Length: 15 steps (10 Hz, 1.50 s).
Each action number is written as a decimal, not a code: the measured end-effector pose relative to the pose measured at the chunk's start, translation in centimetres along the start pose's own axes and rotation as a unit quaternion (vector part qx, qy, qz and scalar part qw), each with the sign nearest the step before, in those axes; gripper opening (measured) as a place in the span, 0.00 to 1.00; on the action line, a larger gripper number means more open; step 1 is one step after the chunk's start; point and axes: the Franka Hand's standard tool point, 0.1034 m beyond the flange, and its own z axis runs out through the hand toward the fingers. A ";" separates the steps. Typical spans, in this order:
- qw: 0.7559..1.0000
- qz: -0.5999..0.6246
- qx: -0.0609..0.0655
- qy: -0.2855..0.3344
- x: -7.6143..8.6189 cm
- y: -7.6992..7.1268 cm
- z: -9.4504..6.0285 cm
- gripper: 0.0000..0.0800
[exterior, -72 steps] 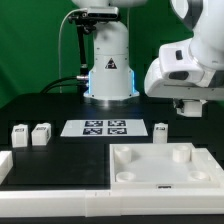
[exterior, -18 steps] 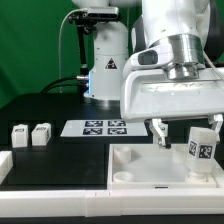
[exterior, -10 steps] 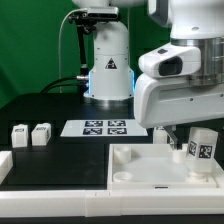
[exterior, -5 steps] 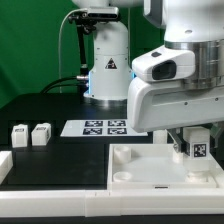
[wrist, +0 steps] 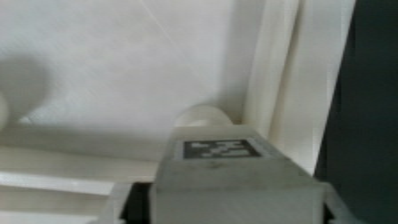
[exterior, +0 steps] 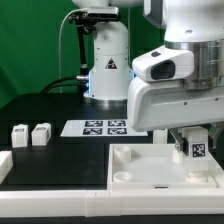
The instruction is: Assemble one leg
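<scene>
Wrist view: leg fills the foreground, tag facing the camera, over the socket at a corner of the top.
Change: the leg has dropped from well above the top's edge to its near corner on the exterior view's right, with hardly any shift in the last half second.
Meaning: probably seated on or just touching the socket; fixing it in seems next.
Gripper: fingers clamped on the upright leg.
Contact: whether the base has entered the socket I cannot tell.
Farther: spare legs and marker board lie well apart.
</scene>
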 end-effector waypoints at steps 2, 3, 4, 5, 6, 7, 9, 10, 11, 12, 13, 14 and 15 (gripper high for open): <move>0.986 0.165 0.006 0.012 0.2 0.0 0.0 0.36; 0.973 0.229 0.008 0.021 0.2 -0.1 0.0 0.36; 0.957 0.289 0.010 0.021 0.1 -0.3 0.1 0.36; 0.939 0.344 0.015 0.024 0.2 -0.4 0.1 0.36; 0.912 0.410 0.020 0.023 0.3 -0.6 0.1 0.36; 0.896 0.443 0.022 0.024 0.4 -0.8 0.1 0.36; 0.834 0.552 0.024 0.019 0.4 -1.2 0.0 0.36; 0.814 0.580 0.026 0.018 0.4 -1.2 0.1 0.36; 0.823 0.566 0.026 0.018 0.4 -1.2 0.1 0.36; 0.834 0.550 0.025 0.019 0.4 -1.2 0.1 0.57; 0.834 0.550 0.025 0.019 0.4 -1.2 0.1 0.72; 0.850 0.527 0.024 0.019 0.4 -1.2 0.1 0.72; 0.884 0.466 0.022 0.021 0.4 -1.2 0.1 0.79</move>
